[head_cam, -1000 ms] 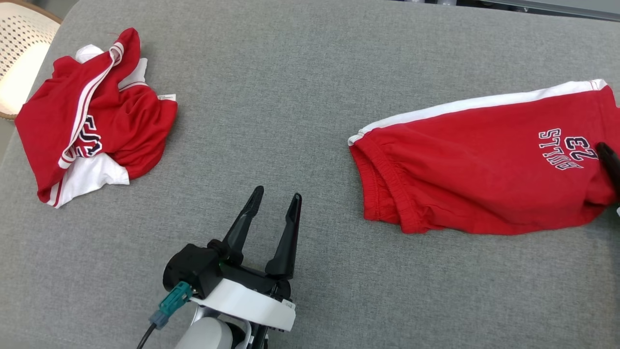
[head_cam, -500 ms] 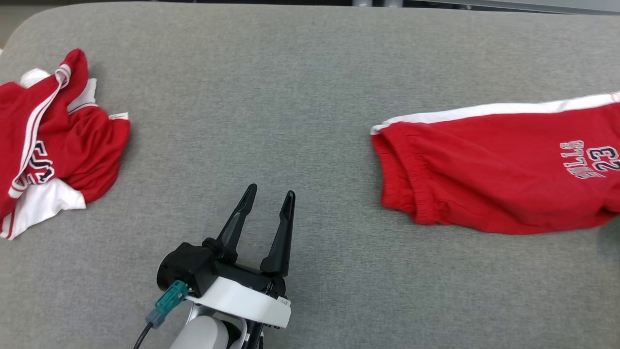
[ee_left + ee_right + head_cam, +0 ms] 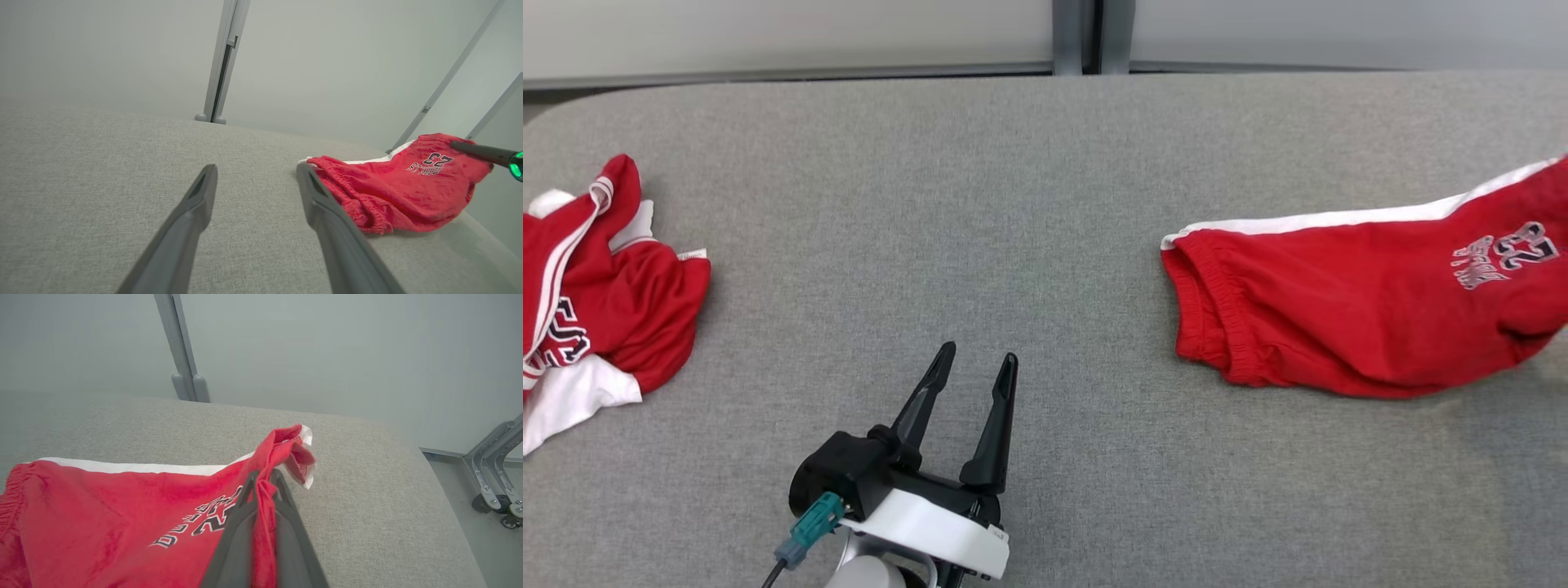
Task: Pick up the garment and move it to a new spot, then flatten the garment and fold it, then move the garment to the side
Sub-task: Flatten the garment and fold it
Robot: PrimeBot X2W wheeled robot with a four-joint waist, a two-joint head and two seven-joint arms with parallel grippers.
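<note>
The garment [image 3: 1339, 327] is a pair of red shorts with a white side stripe and a "23" print. It lies on the right of the grey padded table [image 3: 1013, 204], waistband toward the middle. Its far right end is raised off the surface. My right gripper [image 3: 263, 477] is shut on the red fabric near that leg hem, and the cloth [image 3: 102, 506] drapes down to the left of it. My left gripper [image 3: 977, 357] hovers open over bare table at the front centre, well left of the shorts [image 3: 400, 188]. In the left wrist view it [image 3: 256, 171] holds nothing.
A crumpled red and white jersey [image 3: 596, 286] lies at the table's left edge. A pale wall with a grey post [image 3: 1078, 37] stands behind the table. A metal frame foot with casters [image 3: 490, 477] stands on the floor beyond the table's right end.
My right gripper has shut on the shorts' leg end and raised it. The head camera has tilted up, bringing the back wall into view. My left gripper has stayed open in place.
</note>
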